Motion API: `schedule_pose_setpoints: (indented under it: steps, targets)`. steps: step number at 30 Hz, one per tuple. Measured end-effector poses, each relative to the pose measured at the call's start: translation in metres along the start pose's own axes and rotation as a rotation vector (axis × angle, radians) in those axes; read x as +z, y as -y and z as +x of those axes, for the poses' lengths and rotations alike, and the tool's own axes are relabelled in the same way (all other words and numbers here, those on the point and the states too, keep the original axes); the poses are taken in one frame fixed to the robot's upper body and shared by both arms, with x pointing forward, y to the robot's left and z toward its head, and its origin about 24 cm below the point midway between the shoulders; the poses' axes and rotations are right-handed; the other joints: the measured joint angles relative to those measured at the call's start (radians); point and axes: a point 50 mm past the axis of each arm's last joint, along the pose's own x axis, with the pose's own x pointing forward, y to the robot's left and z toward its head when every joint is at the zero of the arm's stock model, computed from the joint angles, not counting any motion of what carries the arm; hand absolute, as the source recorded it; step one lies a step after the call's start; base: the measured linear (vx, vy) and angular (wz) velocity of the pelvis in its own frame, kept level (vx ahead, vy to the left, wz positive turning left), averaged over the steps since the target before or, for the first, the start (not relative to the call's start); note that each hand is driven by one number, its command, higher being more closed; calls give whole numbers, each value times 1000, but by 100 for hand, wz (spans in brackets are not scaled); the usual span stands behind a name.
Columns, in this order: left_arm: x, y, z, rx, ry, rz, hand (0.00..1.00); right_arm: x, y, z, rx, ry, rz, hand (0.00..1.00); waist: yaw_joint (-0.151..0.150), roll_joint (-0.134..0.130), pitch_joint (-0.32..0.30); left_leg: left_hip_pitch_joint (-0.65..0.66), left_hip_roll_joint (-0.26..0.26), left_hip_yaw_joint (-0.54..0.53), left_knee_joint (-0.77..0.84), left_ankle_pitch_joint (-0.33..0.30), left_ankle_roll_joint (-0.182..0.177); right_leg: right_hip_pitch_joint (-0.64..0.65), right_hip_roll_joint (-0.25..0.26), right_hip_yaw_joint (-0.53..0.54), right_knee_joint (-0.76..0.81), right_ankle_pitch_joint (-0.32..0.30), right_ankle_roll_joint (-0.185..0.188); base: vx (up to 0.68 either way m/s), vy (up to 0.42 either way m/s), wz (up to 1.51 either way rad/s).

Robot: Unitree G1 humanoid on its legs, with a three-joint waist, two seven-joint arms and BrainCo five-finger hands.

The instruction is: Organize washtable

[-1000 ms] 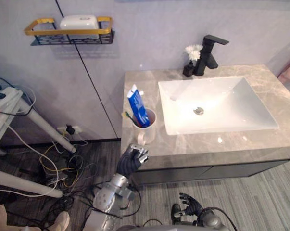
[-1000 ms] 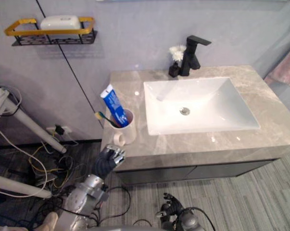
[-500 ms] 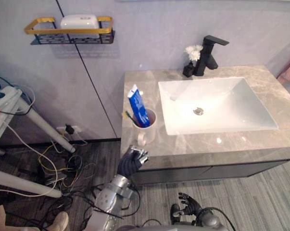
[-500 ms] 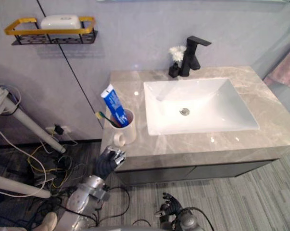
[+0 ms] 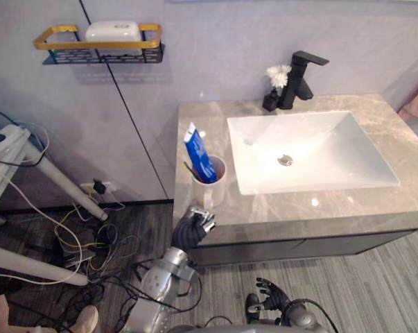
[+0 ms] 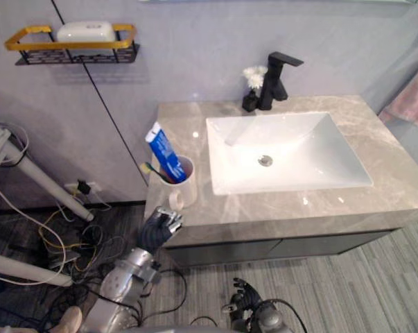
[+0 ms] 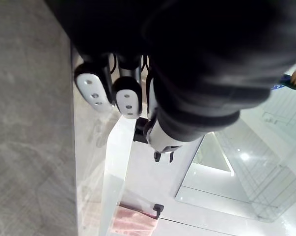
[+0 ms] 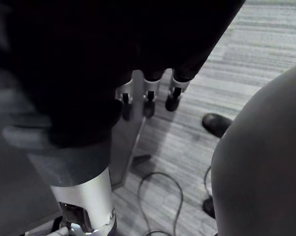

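Note:
A white mug stands at the front left corner of the grey stone washtable. A blue toothpaste tube and a toothbrush lean out of it. My left hand hovers at the table's front edge, just below the mug's handle. Its fingers are loosely bent and hold nothing. My right hand hangs low over the floor, fingers relaxed and empty.
A white sink takes up the table's middle. Behind it stand a black faucet and a small vase of white flowers. A wall shelf holds a white soap dish. Loose cables lie on the floor at left.
My left hand has stayed just below the mug's handle. The mug has turned slightly, its handle swinging to the right.

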Motion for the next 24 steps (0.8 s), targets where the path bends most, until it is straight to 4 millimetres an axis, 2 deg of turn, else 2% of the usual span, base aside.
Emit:
schedule_pose_setpoints:
  steps: [10,24]
  targets:
    - [1,8,5,-34,15,-11,100,0,-1,0,4,1,3,0,0,0,0,0,0,1,0,0,0,0,0,0,0,0,0,0,0,0]
    - [0,9,6,-15,16,-16,100,0,-2,0,5,1,2,0,0,-1,0,0,1,3,0,0,0,0,0,1,0,0,0,0,0,0]
